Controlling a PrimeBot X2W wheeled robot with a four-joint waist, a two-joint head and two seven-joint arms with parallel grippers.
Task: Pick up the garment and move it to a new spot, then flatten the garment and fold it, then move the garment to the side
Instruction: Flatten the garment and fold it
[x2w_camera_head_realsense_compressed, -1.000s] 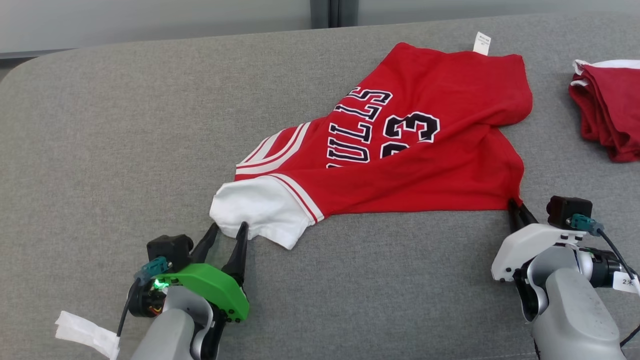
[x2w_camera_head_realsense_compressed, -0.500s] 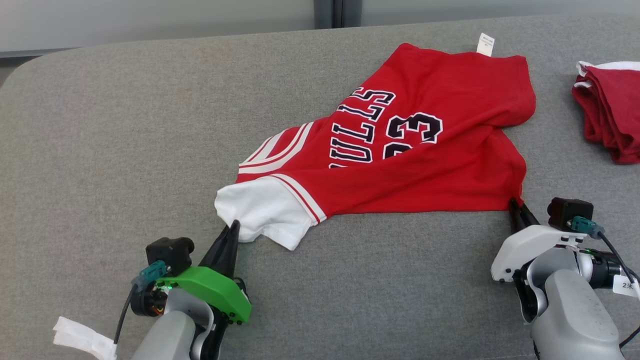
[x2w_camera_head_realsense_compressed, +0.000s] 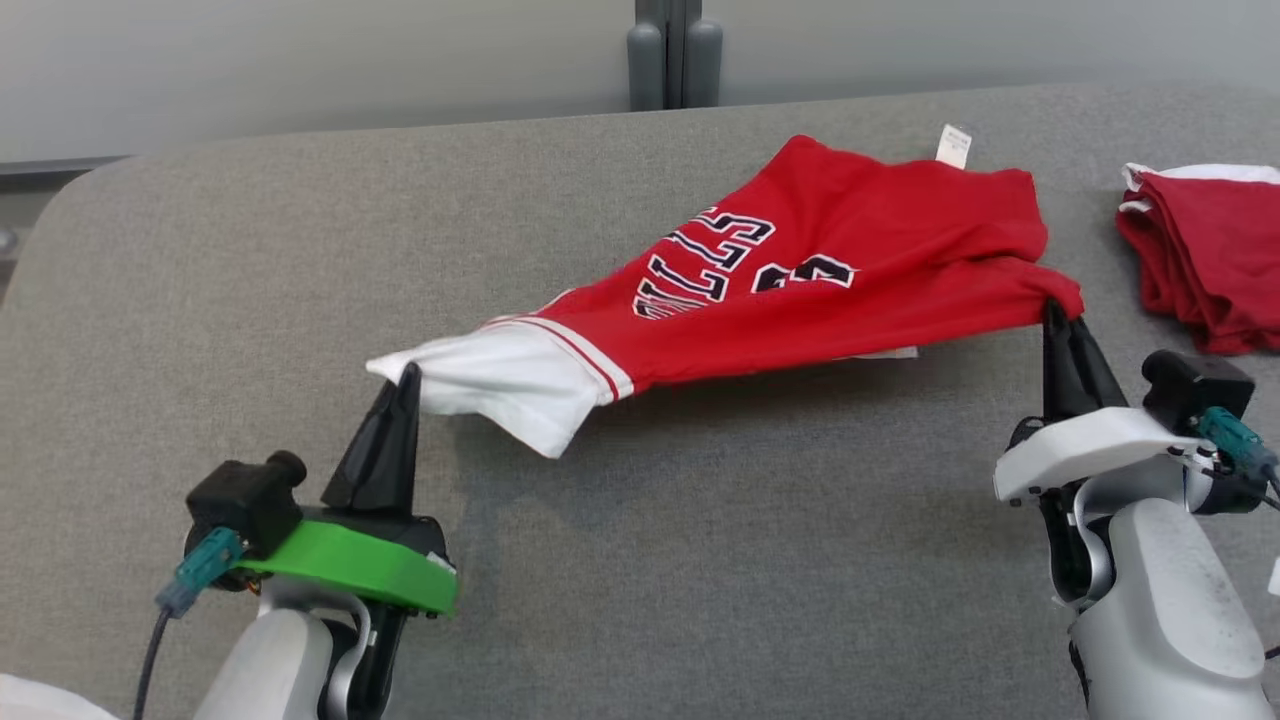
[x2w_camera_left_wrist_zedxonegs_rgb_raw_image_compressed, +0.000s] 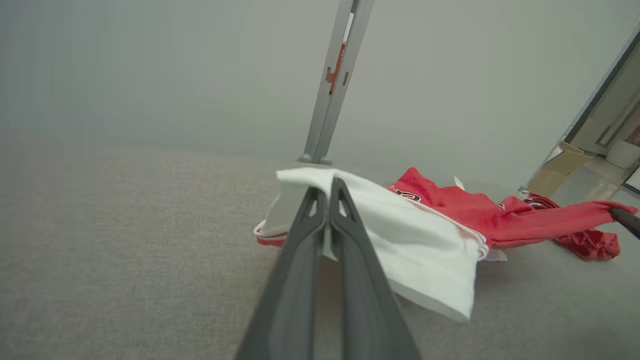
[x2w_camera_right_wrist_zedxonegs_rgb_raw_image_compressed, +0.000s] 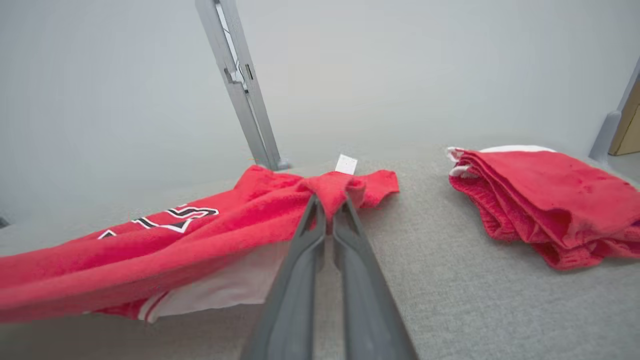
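The garment (x2w_camera_head_realsense_compressed: 830, 280) is a red jersey with black-and-white lettering and a white sleeve (x2w_camera_head_realsense_compressed: 500, 375). Its near edge hangs above the grey table (x2w_camera_head_realsense_compressed: 250, 300), stretched between both grippers, while the far part rests on the surface. My left gripper (x2w_camera_head_realsense_compressed: 408, 375) is shut on the white sleeve's edge (x2w_camera_left_wrist_zedxonegs_rgb_raw_image_compressed: 360, 210). At the right, my right gripper (x2w_camera_head_realsense_compressed: 1052, 312) is shut on the red hem corner (x2w_camera_right_wrist_zedxonegs_rgb_raw_image_compressed: 332, 192). A white tag (x2w_camera_head_realsense_compressed: 954, 146) sticks up at the garment's far edge.
A folded red garment pile (x2w_camera_head_realsense_compressed: 1205, 250) lies at the table's far right, close to my right arm. A grey post (x2w_camera_head_realsense_compressed: 675, 50) stands behind the table's far edge. Bare grey surface spreads to the left and in front of the garment.
The left gripper shut on the white sleeve. Both grippers then rose, lifting the garment's near edge off the table and pulling it taut. The camera view shifted too.
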